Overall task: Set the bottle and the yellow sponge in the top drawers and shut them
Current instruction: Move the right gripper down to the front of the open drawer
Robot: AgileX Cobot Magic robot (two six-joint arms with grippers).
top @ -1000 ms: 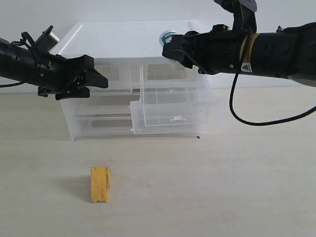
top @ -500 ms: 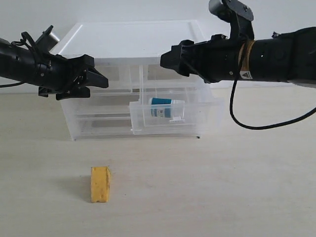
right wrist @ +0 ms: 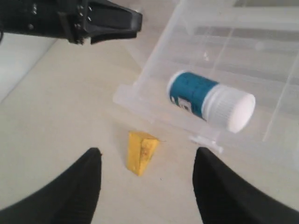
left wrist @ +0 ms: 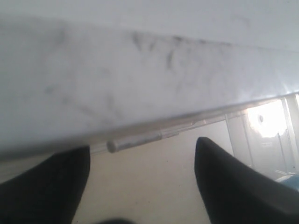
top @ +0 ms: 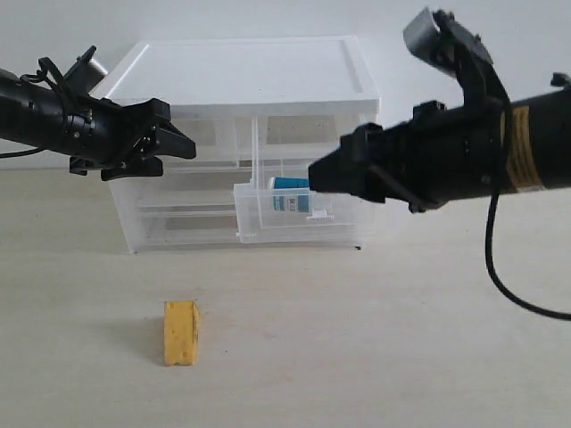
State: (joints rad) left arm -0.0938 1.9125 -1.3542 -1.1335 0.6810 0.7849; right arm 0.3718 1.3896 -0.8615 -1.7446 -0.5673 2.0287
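Note:
The bottle (top: pixel 290 193) (right wrist: pixel 210 100) lies on its side inside the pulled-out right top drawer (top: pixel 357 214) (right wrist: pixel 140 100). My right gripper (top: pixel 323 175) (right wrist: pixel 146 156) hovers open just in front of that drawer and holds nothing. The yellow sponge (top: pixel 181 332) (right wrist: pixel 141 151) stands on the table in front of the cabinet, well below both grippers. My left gripper (top: pixel 178 143) (left wrist: pixel 142 154) is open and empty at the cabinet's upper left front corner, beside the left top drawer (top: pixel 210 134), which sits pushed in.
The clear plastic cabinet (top: pixel 250 67) stands at the back of the beige table (top: pixel 375 339), with full-width drawers below the top ones. The pulled-out drawer's tab handle (top: pixel 319 215) juts toward the front. A white wall is behind.
The bottle left my right gripper and dropped into the pulled-out right top drawer. The right arm then moved down and away from above the cabinet. The left arm has not moved.

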